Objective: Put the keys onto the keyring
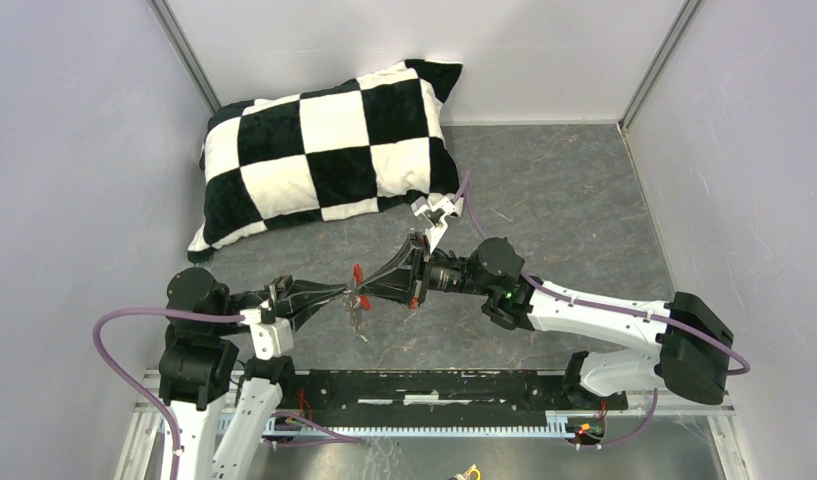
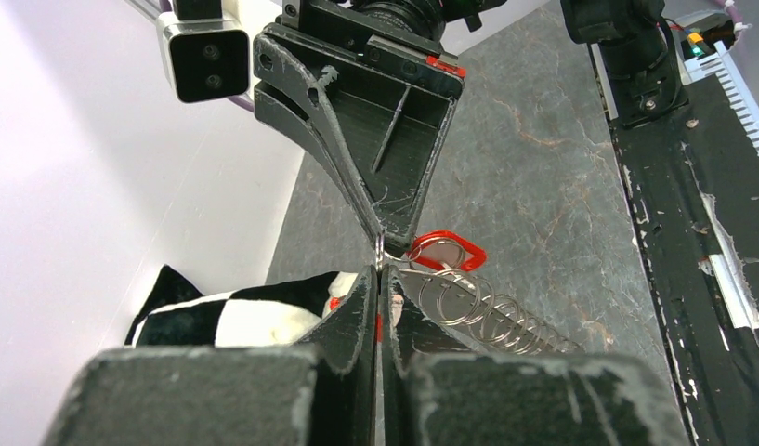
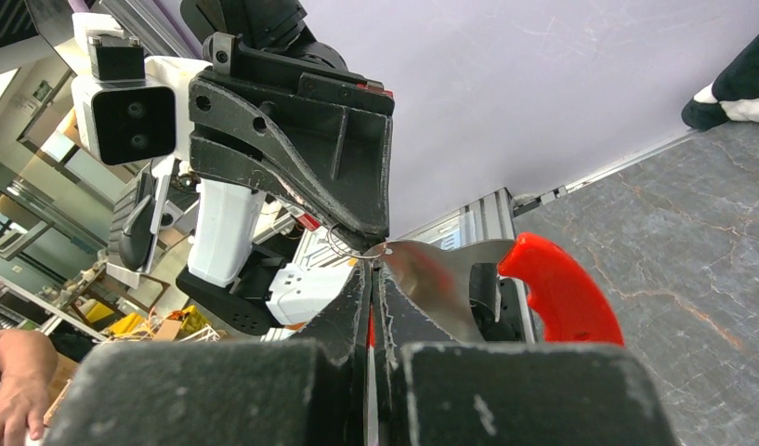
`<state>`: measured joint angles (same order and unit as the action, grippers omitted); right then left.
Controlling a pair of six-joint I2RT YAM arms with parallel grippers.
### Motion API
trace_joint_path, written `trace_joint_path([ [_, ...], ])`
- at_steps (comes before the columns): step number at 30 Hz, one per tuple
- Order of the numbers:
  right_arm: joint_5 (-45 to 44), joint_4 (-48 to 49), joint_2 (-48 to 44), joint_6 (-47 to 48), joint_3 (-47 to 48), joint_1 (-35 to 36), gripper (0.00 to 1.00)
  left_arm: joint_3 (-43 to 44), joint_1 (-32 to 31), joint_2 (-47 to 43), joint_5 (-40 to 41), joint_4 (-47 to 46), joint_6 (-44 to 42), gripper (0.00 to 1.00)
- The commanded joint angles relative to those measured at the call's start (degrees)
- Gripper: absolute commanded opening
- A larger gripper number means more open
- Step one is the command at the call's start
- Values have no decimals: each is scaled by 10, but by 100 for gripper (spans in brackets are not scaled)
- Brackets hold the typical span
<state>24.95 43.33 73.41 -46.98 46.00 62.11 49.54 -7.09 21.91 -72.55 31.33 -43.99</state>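
- The keyring [image 2: 477, 311], a silver coil ending in a thin wire loop, hangs at the centre of the top view. Its loop is pinched in the left gripper [image 2: 379, 274], whose fingers are pressed together.
- A silver blade with a red end, probably the red key [image 3: 431, 274], is clamped in the right gripper [image 3: 371, 274], which is likewise fully closed and meets the left tip to tip.
- Threading is in hand. Next, the blade's hole must slide along the wire.
- No green key shows.
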Motion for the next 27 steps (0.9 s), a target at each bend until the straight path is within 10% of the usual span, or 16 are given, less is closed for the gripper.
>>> trace_joint_path([
  [1,-4,51,7,-15,-3,-2,0,8,3,-6,-15,-14,-14,2],
  [27,-7,98,9,-37,-6,-4,0,6,3,-8,-18,6,-31,2],
])
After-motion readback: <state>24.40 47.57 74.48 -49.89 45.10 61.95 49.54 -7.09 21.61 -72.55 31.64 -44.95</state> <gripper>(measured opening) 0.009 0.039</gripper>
